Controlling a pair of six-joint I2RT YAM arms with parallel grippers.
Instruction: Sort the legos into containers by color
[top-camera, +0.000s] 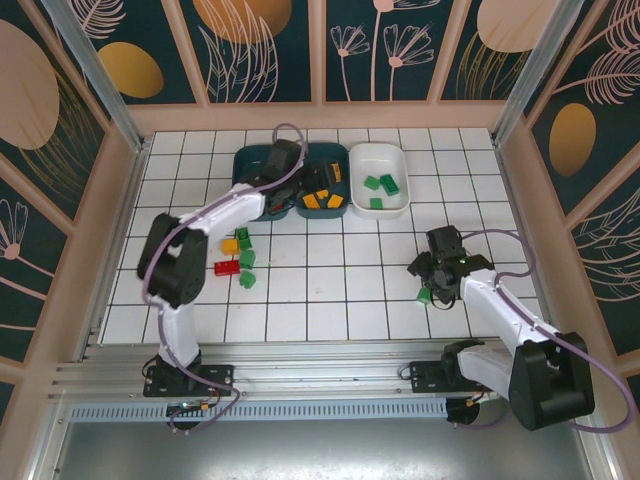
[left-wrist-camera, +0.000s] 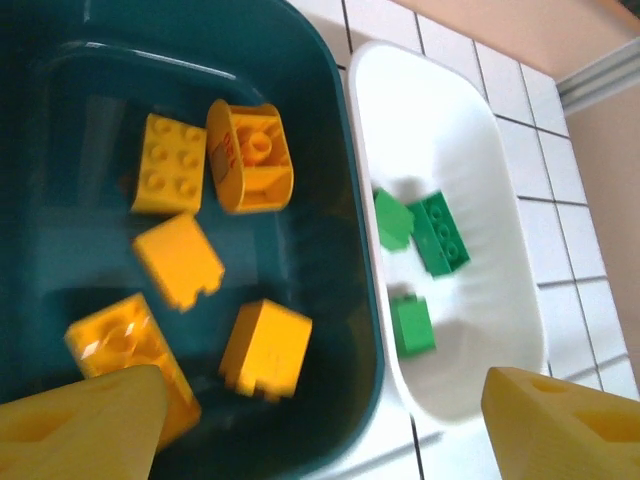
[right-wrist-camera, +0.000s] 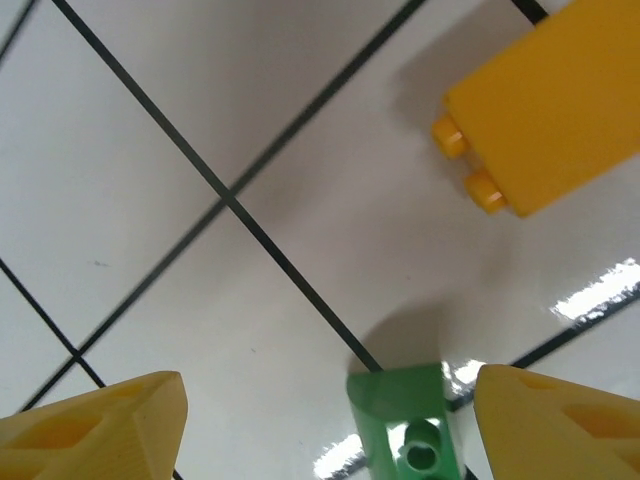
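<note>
Two fingers of the right gripper (right-wrist-camera: 328, 432) stand wide apart, low over the tiles (right-wrist-camera: 150, 150), with a green brick (right-wrist-camera: 405, 428) between them but nearer one side (nothing is held yet). If they shut now, one finger may knock it away or bump the yellow brick (right-wrist-camera: 545, 115) nearby. The left gripper (left-wrist-camera: 325, 430), fingers apart and empty, hangs over the teal tray (left-wrist-camera: 335, 140).

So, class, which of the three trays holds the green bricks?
The white tray, at the right end of the row, with three green bricks. The other two are dark teal; the middle tray holds yellow bricks.
</note>
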